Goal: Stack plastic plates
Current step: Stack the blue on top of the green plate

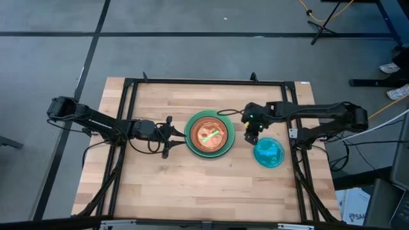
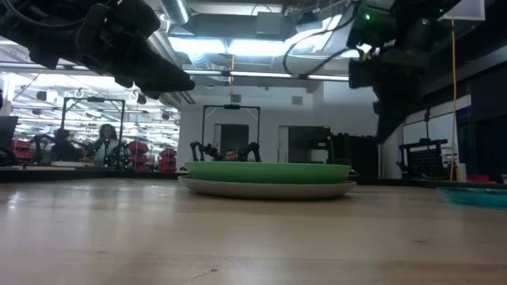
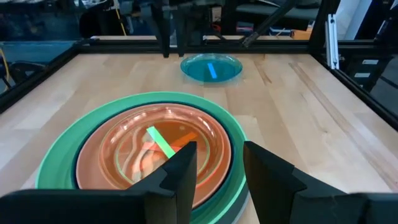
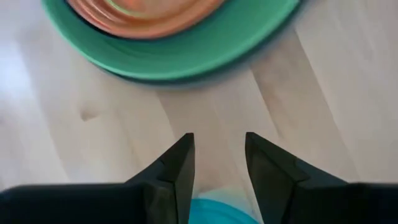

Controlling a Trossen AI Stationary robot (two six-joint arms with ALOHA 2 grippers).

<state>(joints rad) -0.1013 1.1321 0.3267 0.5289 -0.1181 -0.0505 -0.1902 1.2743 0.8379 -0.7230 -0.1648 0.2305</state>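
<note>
A stack of plates (image 1: 209, 134) stands at the table's middle: a grey plate (image 2: 265, 188) at the bottom, a light green one (image 3: 65, 155) and a dark teal rim above it, a translucent orange plate on top. A small cyan plate (image 1: 268, 153) lies flat on the table to the stack's right, also seen as the cyan plate (image 3: 211, 67). My left gripper (image 1: 174, 134) hovers open at the stack's left edge (image 3: 217, 165). My right gripper (image 1: 251, 134) is open, pointing down above bare wood between the stack and the cyan plate (image 4: 219, 155).
A black metal frame (image 1: 204, 82) runs along the table's far edge and sides. Bare wood (image 1: 192, 185) lies toward the near edge. People sit in the room beyond the table (image 2: 103, 142).
</note>
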